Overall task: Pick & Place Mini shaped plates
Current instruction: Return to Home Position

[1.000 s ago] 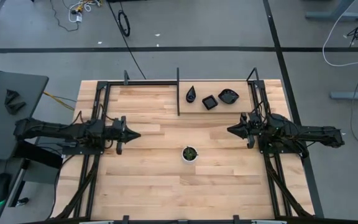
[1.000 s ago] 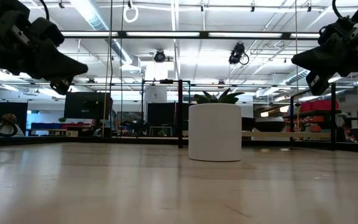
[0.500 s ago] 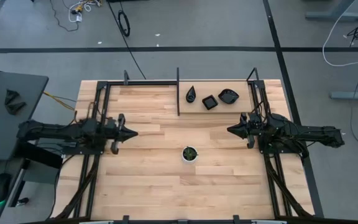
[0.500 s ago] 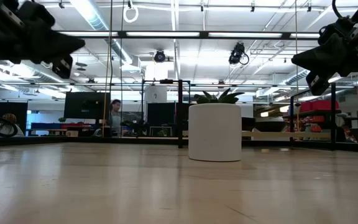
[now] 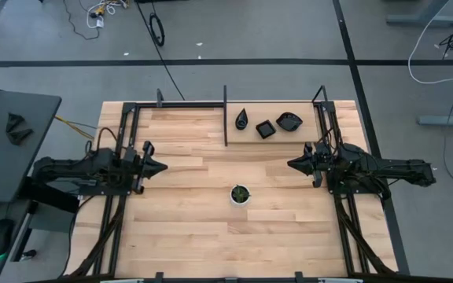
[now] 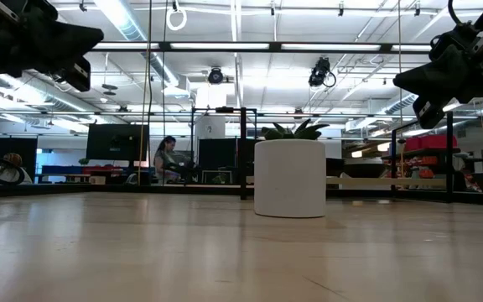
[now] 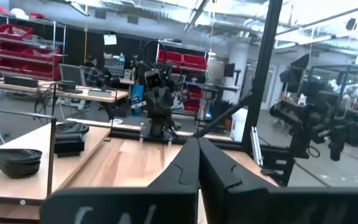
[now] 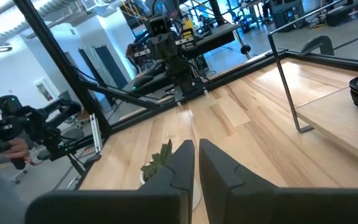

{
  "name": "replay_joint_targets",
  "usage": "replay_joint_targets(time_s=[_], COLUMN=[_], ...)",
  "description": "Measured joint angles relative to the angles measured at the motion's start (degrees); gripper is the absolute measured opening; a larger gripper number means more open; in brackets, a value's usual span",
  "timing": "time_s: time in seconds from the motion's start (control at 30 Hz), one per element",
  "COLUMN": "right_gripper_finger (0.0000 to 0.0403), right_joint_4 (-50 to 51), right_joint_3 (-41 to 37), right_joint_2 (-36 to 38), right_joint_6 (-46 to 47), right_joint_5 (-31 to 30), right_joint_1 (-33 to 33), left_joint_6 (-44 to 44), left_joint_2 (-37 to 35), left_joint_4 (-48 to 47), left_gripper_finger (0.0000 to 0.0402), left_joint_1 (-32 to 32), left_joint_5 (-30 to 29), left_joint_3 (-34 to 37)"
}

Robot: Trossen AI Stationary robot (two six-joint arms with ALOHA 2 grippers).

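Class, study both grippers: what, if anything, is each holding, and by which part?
Nothing is held. The left gripper and right gripper hang above the table with jaws shut and empty; the black plates sit on the shelf.

Left arm (image 5: 77, 167) and right arm (image 5: 384, 168) matte black, blocky jointed housings, tapered wedge-shaped black fingers (image 7: 182, 171), thin dark cables (image 5: 101, 137) looped over left arm

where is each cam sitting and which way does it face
High: overhead, looking straight down on the table; shows both arms, left gripper and right gripper.
Low: table height, level past the white pot; both grippers overhead.
Left wrist: faces the right arm; own gripper, shut.
Right wrist: faces the left arm; own gripper, shut.
Shared: both wrist views catch the plate stacks.
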State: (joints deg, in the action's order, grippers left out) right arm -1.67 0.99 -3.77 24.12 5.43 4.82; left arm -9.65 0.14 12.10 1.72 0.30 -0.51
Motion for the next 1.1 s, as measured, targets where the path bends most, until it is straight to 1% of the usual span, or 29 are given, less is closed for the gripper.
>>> replay_joint_targets(time_s=[0.13, 0.23, 0.3, 0.37, 0.5, 0.63, 0.73, 0.87, 1.0, 1.1], right_gripper_finger=[0.0028, 0.0028, 0.0028, 0.0028, 0.0028, 0.0028, 0.0028, 0.0028, 0.0028, 0.0028], right_joint_4=[0.00, 0.00, 0.00, 0.00, 0.00, 0.00, 0.00, 0.00, 0.00, 0.00], right_joint_3=[0.00, 0.00, 0.00, 0.00, 0.00, 0.00, 0.00, 0.00, 0.00, 0.00], right_joint_2=[-0.01, 0.00, -0.01, -0.02, -0.02, -0.02, -0.01, -0.02, 0.00, -0.02], right_joint_6=[-0.02, -0.02, 0.00, 0.00, -0.02, -0.01, -0.01, -0.01, 0.00, 0.00], right_joint_5=[-0.01, -0.02, -0.02, -0.02, -0.02, -0.02, -0.02, -0.02, -0.02, -0.02], right_joint_1=[0.00, -0.02, 0.00, -0.01, -0.02, -0.01, -0.01, -0.01, -0.02, 0.00], left_joint_6=[2.38, 2.42, 0.53, -2.13, -7.66, -9.43, -6.14, 1.66, 4.40, 7.47], left_joint_2=[0.22, 0.22, 0.21, 0.24, 0.22, 0.22, 0.22, -0.15, -0.14, -0.15], left_joint_4=[-0.68, -4.89, -8.63, -10.05, -9.87, -9.22, -9.24, -9.08, -9.79, -10.53], left_gripper_finger=[0.0002, 0.0009, 0.0018, 0.0026, 0.0034, 0.0035, 0.0036, 0.0036, 0.0036, 0.0037], left_joint_1=[0.00, 0.00, 0.00, 0.00, 0.00, 0.00, 0.00, 1.06, 2.09, 2.08], left_joint_5=[-0.18, -2.03, -3.53, -3.88, -3.74, -4.05, -5.92, -7.11, -6.78, -4.36], left_joint_3=[0.02, 0.02, 0.02, 0.00, 0.00, 0.04, 0.04, 0.04, 0.01, -0.02])
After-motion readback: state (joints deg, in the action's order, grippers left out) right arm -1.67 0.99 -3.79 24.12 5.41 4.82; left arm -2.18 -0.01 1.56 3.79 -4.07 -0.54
